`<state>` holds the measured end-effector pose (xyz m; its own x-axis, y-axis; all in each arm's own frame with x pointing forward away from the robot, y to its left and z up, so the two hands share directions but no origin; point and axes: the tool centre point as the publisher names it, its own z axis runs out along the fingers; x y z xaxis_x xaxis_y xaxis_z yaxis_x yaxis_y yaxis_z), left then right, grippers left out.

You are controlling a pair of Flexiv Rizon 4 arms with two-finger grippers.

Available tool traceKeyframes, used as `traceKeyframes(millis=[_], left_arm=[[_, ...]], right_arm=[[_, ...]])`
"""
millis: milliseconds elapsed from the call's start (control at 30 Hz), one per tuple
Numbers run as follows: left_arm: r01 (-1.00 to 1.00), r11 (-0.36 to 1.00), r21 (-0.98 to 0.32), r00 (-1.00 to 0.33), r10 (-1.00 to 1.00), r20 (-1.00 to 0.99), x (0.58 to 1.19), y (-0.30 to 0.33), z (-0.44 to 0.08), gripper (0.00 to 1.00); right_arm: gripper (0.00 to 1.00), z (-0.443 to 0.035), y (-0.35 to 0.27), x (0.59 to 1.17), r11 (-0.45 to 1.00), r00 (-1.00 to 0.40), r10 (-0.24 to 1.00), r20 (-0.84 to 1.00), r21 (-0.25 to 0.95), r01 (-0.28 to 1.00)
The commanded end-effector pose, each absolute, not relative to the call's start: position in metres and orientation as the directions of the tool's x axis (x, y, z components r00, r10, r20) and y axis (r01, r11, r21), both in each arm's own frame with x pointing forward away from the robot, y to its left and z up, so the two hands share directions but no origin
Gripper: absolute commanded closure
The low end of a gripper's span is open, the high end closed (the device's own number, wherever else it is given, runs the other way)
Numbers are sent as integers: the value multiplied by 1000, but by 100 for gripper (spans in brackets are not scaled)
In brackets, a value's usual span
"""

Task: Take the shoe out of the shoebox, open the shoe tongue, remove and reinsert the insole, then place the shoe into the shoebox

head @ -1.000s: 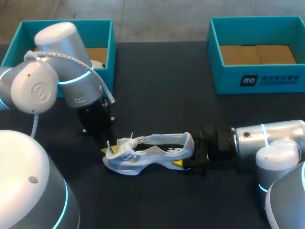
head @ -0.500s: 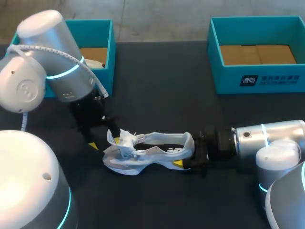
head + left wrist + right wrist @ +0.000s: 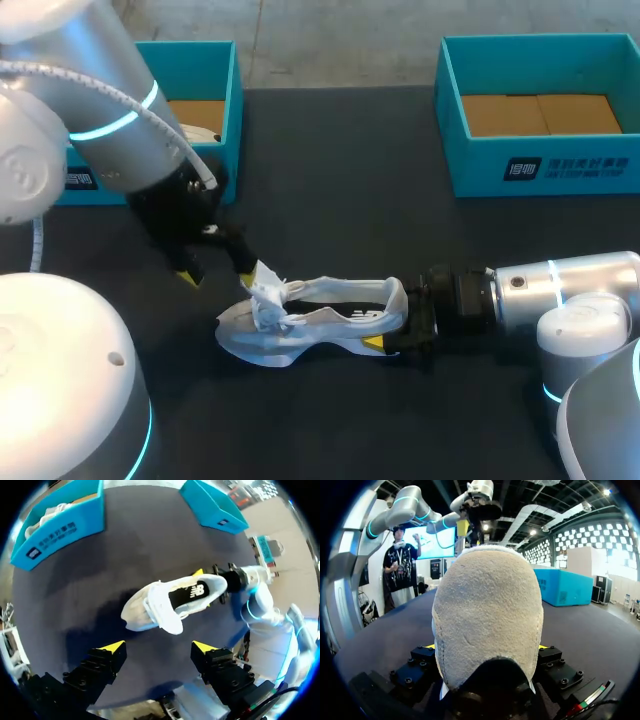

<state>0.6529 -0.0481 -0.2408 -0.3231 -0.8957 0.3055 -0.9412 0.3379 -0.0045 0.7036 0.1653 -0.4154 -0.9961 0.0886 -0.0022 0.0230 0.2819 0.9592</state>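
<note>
A white shoe [image 3: 310, 322] lies on its sole on the dark table, toe toward my left arm. Its tongue [image 3: 264, 285] stands pulled up, and the dark insole [image 3: 190, 593] shows inside. My left gripper [image 3: 217, 272] hangs open just above and beside the toe, nothing between its fingers. In the left wrist view the shoe [image 3: 170, 600] lies ahead of that gripper [image 3: 159, 649]. My right gripper [image 3: 392, 332] is shut on the heel. The heel [image 3: 487, 615] fills the right wrist view and hides most of that gripper's fingers.
A teal shoebox [image 3: 222, 90] stands at the back left behind my left arm, with another white shoe [image 3: 205, 133] inside. A second teal shoebox [image 3: 540, 168] with a cardboard floor stands at the back right. The same boxes appear in the left wrist view [image 3: 60, 530] [image 3: 212, 505].
My left gripper opened, let go of the shoe's tongue and drew up and back to the left. The tongue stayed raised. The right arm and the shoe's heel kept still.
</note>
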Motion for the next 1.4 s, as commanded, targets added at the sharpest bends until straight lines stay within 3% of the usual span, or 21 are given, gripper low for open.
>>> traceKeyframes(millis=[33,67,100,167,233,533,733,1400], left_arm=[[-864,503,-20,-490,-832,260,654,-52,-219,30],[-846,531,-36,-521,-812,262,654,-54,-216,34],[-817,575,-36,-564,-786,253,653,-56,-213,52],[-766,641,-41,-628,-734,259,652,-60,-207,67],[-705,707,-56,-696,-675,246,650,-64,-202,100],[-405,910,-93,-900,-379,214,638,-83,-181,100],[-188,980,-67,-968,-173,185,635,-100,-176,100],[-155,982,-105,-972,-133,191,649,-107,-181,100]], right_arm=[[100,-415,166,703,285,-996,90,-3,958,23],[100,-415,166,703,285,-996,90,-3,958,23],[100,-415,166,703,285,-996,90,-3,958,23],[100,-415,166,703,285,-996,90,-3,958,23],[100,-415,166,703,285,-996,90,-3,958,23],[100,-415,166,703,285,-996,90,-3,958,23],[100,-415,166,703,285,-996,90,-3,958,23],[100,-415,166,703,285,-996,90,-3,958,23]])
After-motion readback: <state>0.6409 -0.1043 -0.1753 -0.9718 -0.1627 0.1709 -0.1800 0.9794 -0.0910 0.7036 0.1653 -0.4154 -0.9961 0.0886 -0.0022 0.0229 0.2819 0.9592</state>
